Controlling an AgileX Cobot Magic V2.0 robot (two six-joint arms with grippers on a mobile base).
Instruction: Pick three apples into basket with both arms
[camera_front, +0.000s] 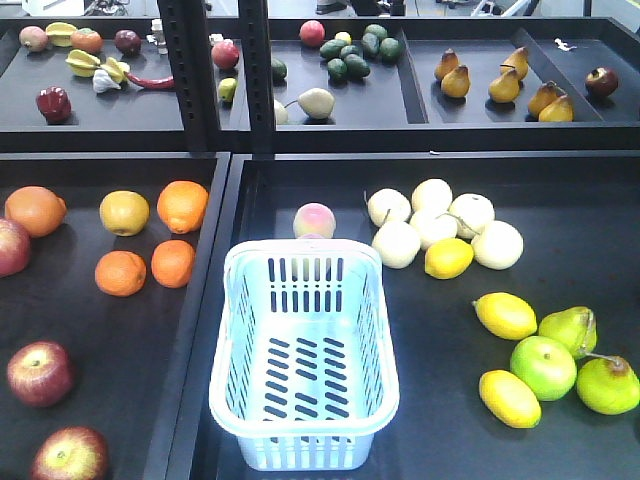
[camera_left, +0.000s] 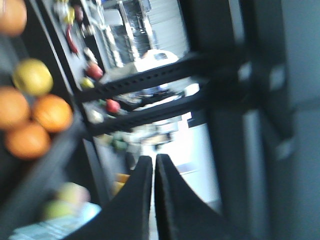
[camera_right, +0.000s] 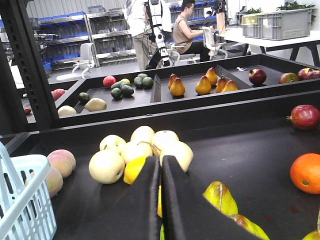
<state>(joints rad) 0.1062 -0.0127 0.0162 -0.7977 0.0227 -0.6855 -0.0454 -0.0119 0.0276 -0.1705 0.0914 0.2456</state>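
Basket (camera_front: 236, 300) at near left corner of right tray (camera_front: 450, 400). 3 apples (camera_front: 40, 373) (camera_front: 70, 455) (camera_front: 8, 247) along left edge of left tray (camera_front: 110, 340). Left gripper (camera_left: 153, 172) and right gripper (camera_right: 160, 175) both narrow, holding nothing

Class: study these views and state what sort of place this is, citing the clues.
Likely a lab or warehouse staged as a fruit stall: black trays of sorted fruit, storage shelves with blue bins, a person seated at a desk.
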